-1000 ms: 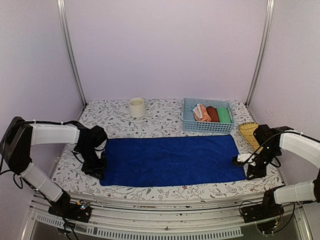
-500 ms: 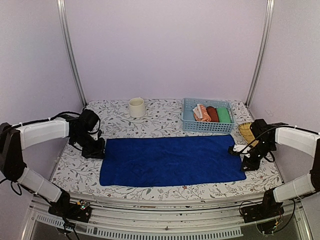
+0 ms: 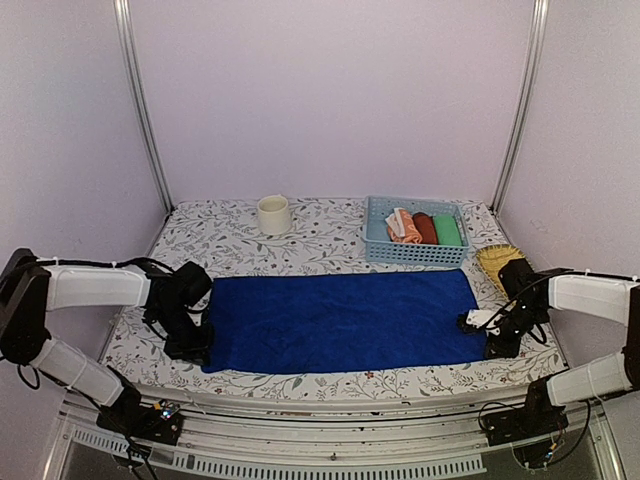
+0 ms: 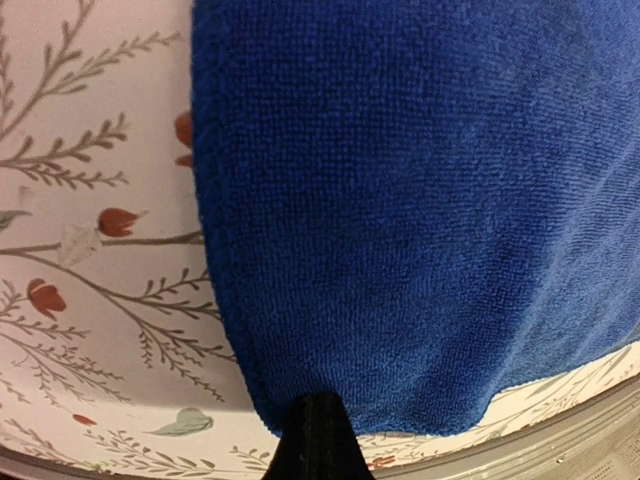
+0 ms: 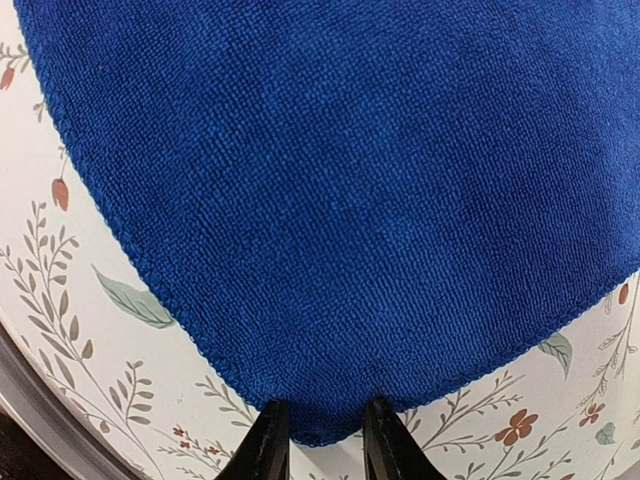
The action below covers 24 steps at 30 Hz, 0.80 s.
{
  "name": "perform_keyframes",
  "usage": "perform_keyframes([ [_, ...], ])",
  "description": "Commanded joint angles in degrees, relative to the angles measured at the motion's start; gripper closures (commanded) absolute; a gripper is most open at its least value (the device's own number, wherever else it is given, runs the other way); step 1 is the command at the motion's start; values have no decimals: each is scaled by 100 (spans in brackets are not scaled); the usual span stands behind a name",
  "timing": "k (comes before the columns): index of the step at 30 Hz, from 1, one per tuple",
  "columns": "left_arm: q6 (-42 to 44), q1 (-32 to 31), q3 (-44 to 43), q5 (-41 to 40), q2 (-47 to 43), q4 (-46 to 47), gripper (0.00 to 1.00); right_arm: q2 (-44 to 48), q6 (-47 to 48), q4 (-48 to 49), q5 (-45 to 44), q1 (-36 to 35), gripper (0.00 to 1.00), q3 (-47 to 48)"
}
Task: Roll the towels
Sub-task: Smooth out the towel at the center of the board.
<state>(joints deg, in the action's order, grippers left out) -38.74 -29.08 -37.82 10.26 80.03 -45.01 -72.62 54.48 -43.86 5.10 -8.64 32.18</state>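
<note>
Judging by how things lie, the job looks about half done. The orange-salmon towel (image 3: 403,226) sits as a finished roll in the basket (image 3: 415,256), well beyond the right gripper (image 5: 325,440) on the far side, tucked next to a red roll (image 3: 425,228) and a green roll (image 3: 447,229). The blue towel (image 3: 340,320) has not been rolled at all. It lies spread flat on the tabletop (image 3: 250,250), stretching the whole way between the two grippers with no fold or curl started at either end.

The left gripper (image 4: 318,440) is clenched tight, its fingers meeting in a single dark tip right on the near corner of the blue towel. The weave puckers slightly toward that tip, so it appears to be pinching the hem, though the cloth there is not lifted. The right gripper is released. Its two fingers stand apart, straddling the opposite near corner, with the hem lying flat in the gap between them and not yet gripped.

What remains, as far as can be judged, is everything for the blue towel: securing both near corners, turning the edge over, rolling it into a tight cylinder and probably placing it with the others. A cup (image 3: 273,214) stands well beyond the left gripper, clear of the cloth.
</note>
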Motion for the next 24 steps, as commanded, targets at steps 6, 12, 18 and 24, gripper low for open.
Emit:
perform_keyframes([
  [6,-950,-714,316,-422,498,-575,100,306,719,-674,-338,-86,71,-420],
  [12,-1577,-906,332,-534,39,-1227,100,696,950,-1295,-157,-178,71,-216],
  [18,-1661,-877,0,-958,-2,-1853,100,978,1123,-1649,-94,-190,71,-8],
  [24,-1338,-854,-538,-1053,356,-2111,99,1222,1128,-2338,506,-188,70,980],
])
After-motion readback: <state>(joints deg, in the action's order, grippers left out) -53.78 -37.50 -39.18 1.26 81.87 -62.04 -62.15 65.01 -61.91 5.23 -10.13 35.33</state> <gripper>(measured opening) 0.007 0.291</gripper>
